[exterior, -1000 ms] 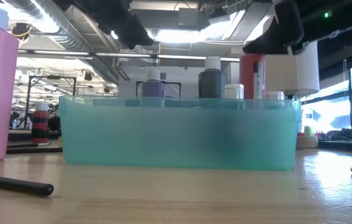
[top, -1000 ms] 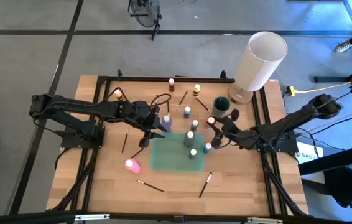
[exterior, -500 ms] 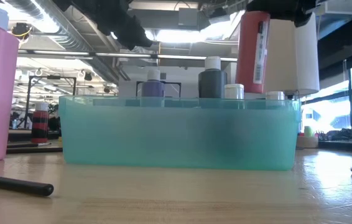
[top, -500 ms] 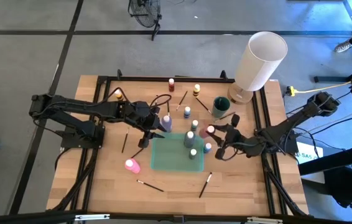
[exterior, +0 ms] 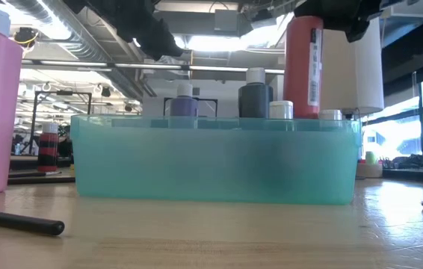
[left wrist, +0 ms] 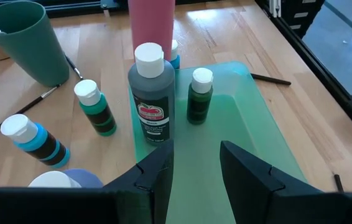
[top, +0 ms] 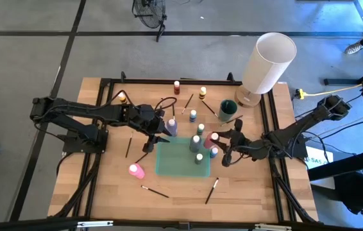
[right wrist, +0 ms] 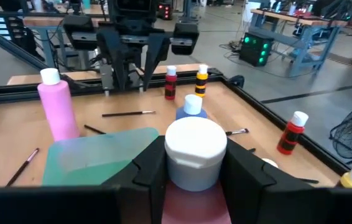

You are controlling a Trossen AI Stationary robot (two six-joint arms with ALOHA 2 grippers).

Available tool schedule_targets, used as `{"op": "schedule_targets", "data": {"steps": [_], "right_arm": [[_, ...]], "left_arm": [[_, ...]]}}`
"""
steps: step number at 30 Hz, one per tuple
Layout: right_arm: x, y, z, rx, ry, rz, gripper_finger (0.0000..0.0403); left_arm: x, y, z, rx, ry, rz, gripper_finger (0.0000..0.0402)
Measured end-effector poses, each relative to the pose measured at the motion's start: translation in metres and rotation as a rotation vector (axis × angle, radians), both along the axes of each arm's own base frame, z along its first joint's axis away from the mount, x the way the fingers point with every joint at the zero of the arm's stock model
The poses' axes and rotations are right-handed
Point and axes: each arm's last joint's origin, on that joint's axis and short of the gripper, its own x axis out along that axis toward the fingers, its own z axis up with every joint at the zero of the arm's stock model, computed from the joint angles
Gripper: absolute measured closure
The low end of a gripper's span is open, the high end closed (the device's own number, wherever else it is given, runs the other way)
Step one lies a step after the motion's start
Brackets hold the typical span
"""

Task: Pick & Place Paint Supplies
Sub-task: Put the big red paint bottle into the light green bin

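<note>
My right end effector (right wrist: 191, 180) is clamped on a red paint bottle with a white cap (top: 211, 139), held upright in the air at the right edge of the translucent teal plastic tray (top: 168, 160); in the low view the red bottle (exterior: 303, 63) hangs above the tray's right end, clear of the rim

My left end effector (left wrist: 194, 168) sits over the tray's far left corner, fingers spread and holding nothing; a purple paint bottle (top: 171, 126) stands just beside it, outside the tray

Inside the tray: a tall dark grey bottle with a white cap (left wrist: 152, 93) and a small dark green bottle (left wrist: 199, 96), near each other at the far right part

Outside, on the wooden table (top: 104, 186): pink bottle (top: 135, 171) near the tray's left front corner, small blue bottle (top: 214, 152) just right of the tray, teal-green bottle (top: 200, 129) and blue bottle (top: 193, 115) behind the tray, red (top: 176, 85) and yellow (top: 202, 92) bottles near the far edge, an orange-tipped one (top: 122, 97) by my left arm

Dark green cup (top: 227, 109) holds a brush; thin dark brushes lie loose, one at front (top: 154, 190), one at front right (top: 211, 190)

Large white cylinder (top: 268, 63) stands at the far right corner
</note>
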Motion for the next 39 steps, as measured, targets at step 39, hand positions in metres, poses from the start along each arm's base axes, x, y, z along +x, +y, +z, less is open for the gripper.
{"op": "schedule_targets", "data": {"steps": [39], "right_arm": [[0.014, -0.01, -0.007, 0.022, 0.024, 0.036, 0.0285]], "left_arm": [[0.056, -0.019, -0.065, 0.089, 0.039, 0.013, 0.0274]]}}
